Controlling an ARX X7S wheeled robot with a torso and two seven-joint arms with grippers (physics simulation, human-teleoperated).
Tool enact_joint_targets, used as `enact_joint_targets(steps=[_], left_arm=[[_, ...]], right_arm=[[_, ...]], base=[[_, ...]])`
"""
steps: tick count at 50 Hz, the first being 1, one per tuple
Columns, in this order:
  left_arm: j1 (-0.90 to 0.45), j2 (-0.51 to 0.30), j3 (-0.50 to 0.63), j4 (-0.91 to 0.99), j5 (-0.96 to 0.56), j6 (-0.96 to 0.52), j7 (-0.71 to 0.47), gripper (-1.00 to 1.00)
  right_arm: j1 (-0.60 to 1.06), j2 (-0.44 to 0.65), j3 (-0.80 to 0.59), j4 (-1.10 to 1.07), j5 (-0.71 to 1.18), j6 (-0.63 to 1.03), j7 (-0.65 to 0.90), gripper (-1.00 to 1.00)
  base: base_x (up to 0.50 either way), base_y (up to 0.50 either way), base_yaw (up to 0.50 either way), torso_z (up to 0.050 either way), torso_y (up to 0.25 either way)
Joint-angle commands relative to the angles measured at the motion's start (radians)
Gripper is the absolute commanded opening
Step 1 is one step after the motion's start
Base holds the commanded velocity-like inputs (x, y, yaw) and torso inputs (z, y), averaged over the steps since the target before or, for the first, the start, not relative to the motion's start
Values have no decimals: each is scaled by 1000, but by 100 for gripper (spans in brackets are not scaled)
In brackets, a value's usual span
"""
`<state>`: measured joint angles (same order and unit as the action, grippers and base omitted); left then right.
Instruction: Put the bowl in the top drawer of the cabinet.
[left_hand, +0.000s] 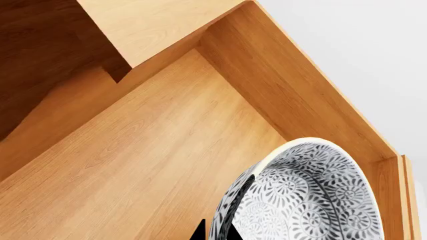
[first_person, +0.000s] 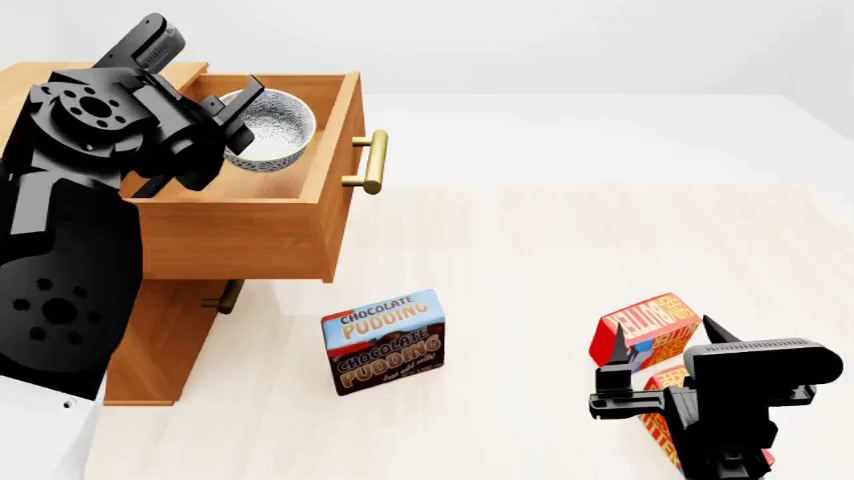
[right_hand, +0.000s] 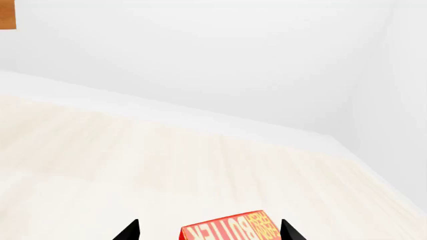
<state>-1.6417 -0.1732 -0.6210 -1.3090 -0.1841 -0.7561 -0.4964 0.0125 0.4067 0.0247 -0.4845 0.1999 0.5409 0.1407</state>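
The bowl (first_person: 271, 130) is inside the open top drawer (first_person: 267, 215), above its wooden floor, and it is tilted, with its patterned inside turned partly toward the head camera. In the left wrist view the bowl (left_hand: 313, 195) appears with a pale rim and a grey-white floral pattern, near one corner of the drawer box (left_hand: 133, 150), and the two black fingertips pinch its wall from both sides, so the left gripper (first_person: 238, 122) is closed on the bowl's rim. Whether the bowl touches the drawer floor, I cannot tell. The drawer is pulled out of the cabinet (first_person: 160, 350) and its brass bar handle (first_person: 374, 162) points toward the pale floor (first_person: 561, 250). Under it, the lower drawer handle (first_person: 222, 297) is partly visible. In front of the cabinet, a chocolate pudding box (first_person: 384, 341) stands on the floor, well apart from the drawer. More to the right, a red butter box (first_person: 643, 330) lies on the floor, and the right gripper (first_person: 661, 345) hangs just over it with its fingers spread apart, holding nothing. In the right wrist view the butter box (right_hand: 230, 231) is seen between the two separated fingertips (right_hand: 128, 231).
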Motion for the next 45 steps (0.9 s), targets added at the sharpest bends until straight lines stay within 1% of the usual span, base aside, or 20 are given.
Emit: enact_joint_targets(steps=[1,16,25,26,45], left_arm=[[-11,11,-158,0,149,5,15,-100],[0,11,-203,0,175,40,-39,-100],[6,12,-215,0,177,42,-45,-100],[6,12,-216,0,177,43,-46,100],[0,3,-233,0,180,43,-34,100]], right_arm=[[0,3,2,2,4,0,2,100],[-6,6,10,7,10,-9,4,100],[-15,8,14,10,13,-17,5,100],[-14,7,13,11,12,-17,5,100],[-10,9,7,14,15,-16,10,100]], base=[[0,0,0,0,0],[0,0,0,0,0],[0,0,0,0,1],[0,0,0,0,0],[0,0,0,0,0]])
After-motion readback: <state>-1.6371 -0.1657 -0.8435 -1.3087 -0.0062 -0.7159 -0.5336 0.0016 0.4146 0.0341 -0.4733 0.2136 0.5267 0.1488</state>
